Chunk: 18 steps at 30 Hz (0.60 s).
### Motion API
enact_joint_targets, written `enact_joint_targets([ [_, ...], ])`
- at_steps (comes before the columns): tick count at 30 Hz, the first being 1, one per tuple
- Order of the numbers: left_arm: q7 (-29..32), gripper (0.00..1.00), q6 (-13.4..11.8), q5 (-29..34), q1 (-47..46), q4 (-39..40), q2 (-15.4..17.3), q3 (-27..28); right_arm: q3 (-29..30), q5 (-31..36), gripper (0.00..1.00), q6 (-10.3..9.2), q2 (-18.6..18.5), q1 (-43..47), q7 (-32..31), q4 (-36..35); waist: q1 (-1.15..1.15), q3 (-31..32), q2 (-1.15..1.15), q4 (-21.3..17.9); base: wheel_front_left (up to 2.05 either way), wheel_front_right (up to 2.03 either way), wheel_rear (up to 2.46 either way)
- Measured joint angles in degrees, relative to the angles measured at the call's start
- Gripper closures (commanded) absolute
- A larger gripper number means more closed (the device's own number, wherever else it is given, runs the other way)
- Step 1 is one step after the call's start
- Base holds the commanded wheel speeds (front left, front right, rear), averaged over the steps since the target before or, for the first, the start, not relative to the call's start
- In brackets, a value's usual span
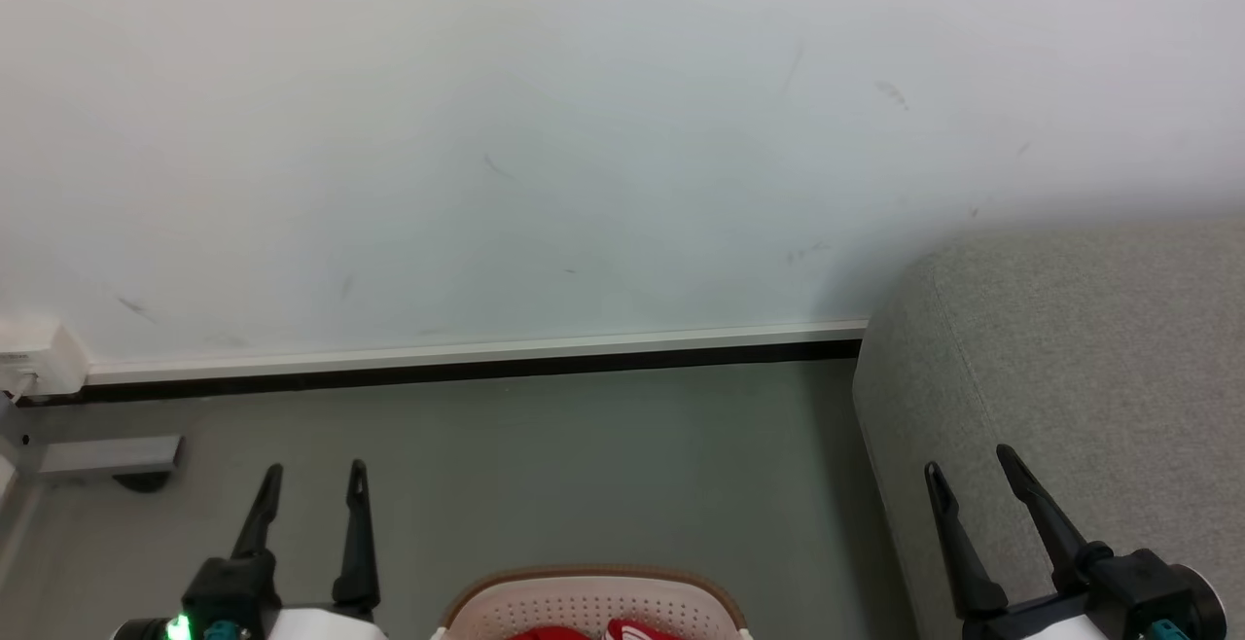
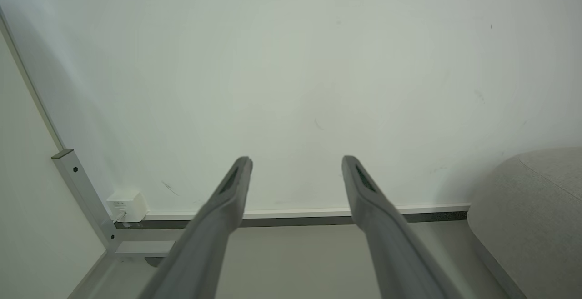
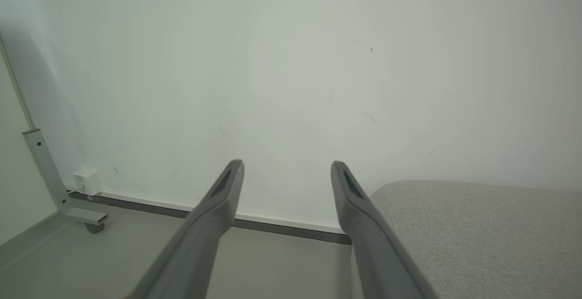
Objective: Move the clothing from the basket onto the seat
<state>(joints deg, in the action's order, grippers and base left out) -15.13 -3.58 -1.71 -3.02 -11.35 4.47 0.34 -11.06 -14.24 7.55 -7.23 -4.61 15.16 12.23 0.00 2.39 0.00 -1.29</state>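
The cream-white basket with a brown rim pokes up at the bottom middle of the head view, and a bit of red and white clothing lies inside it. The light grey seat fills the right side, also showing as a padded grey seat edge and a woven grey seat top. My left gripper stands open left of the basket, empty, its fingers spread. My right gripper is open in front of the seat's side, its fingers holding nothing.
A white wall with a pale and dark skirting strip stands ahead across grey floor. A white socket box and a grey metal frame foot sit at the far left.
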Motion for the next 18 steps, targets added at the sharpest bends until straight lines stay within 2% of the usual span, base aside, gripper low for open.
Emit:
enact_joint_targets([
  [10, 0.00, 0.00, 0.57, -0.03, -0.08, -0.82, -0.20, 0.37, 1.49, -0.12, 0.00, 0.00, -0.03, -0.12, 0.00, -0.92, 0.00, -1.37, 0.00, -0.80, 0.00, 0.00, 0.00],
  [18, 0.00, 0.00, 1.99, -1.51, -0.98, -3.13, -0.58, 0.53, 2.99, -0.13, 0.00, 0.00, -0.10, -0.95, 0.01, -2.15, 0.00, -3.69, 0.00, -2.39, 0.00, 0.00, 0.00],
])
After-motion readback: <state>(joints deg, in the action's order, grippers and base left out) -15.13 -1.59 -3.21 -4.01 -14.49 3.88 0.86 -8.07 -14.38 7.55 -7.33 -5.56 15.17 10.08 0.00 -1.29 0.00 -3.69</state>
